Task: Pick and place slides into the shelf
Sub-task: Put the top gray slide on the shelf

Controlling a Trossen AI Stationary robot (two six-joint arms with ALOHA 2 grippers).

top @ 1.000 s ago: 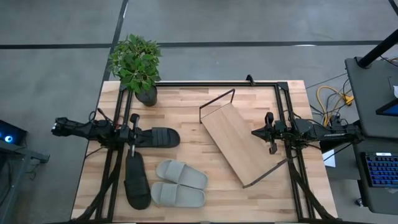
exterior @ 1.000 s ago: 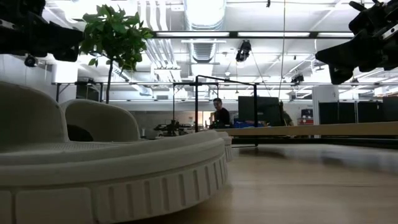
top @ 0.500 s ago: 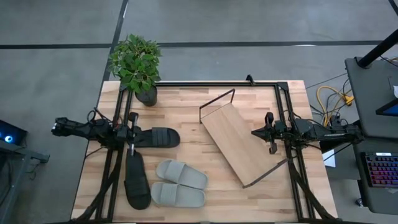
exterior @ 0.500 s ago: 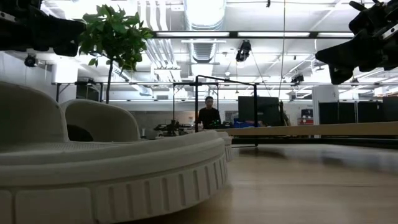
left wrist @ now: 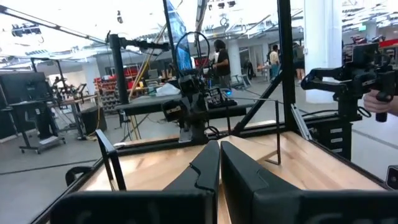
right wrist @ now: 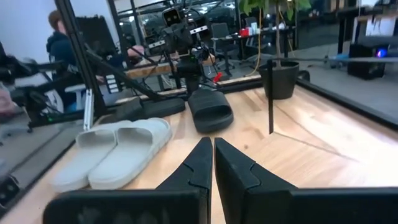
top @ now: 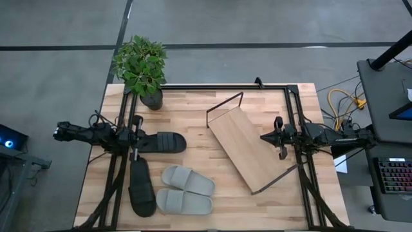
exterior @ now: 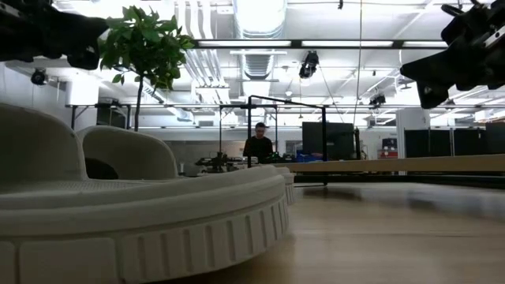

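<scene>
Two black slides lie flat on the table near its left side: one crosswise, one lengthwise toward the near edge. The light grey pair lies side by side to their right, soles down. The plywood shelf in its black rod frame stands diagonally right of centre. My left gripper hovers shut at the heel end of the crosswise black slide. My right gripper hovers shut over the shelf's right edge. Both are level, fingers closed in their wrist views.
A potted plant stands at the table's far left corner. Black rails run along the far edge and both sides. Bare wood shows between the slides and the shelf. A person stands in the room behind.
My left gripper has eased slightly upward. The slides and the shelf have stayed put. The person in the room behind has walked leftwards.
</scene>
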